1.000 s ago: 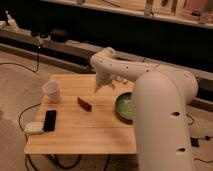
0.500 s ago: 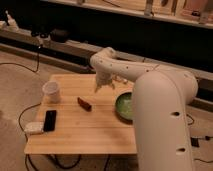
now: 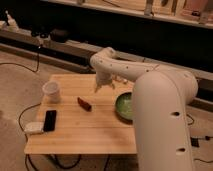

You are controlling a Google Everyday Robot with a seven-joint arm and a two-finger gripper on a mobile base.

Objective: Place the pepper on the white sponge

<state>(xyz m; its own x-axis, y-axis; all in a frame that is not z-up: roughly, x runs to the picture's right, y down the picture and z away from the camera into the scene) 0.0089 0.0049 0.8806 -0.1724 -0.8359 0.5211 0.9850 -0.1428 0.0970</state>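
Note:
The small dark red pepper [image 3: 84,104] lies on the wooden table [image 3: 85,130], left of centre. The whitish sponge [image 3: 33,127] sits at the table's front left corner, next to the black phone [image 3: 49,120]. My gripper [image 3: 102,85] hangs over the table's back middle, up and to the right of the pepper and clear of it. It holds nothing that I can see. The sponge is far from the gripper, across the table to the front left.
A white round cup [image 3: 51,92] stands at the table's left side. A green bowl [image 3: 125,106] sits at the right, partly hidden by my white arm [image 3: 160,115]. Cables run on the floor to the left. A dark bench stands behind.

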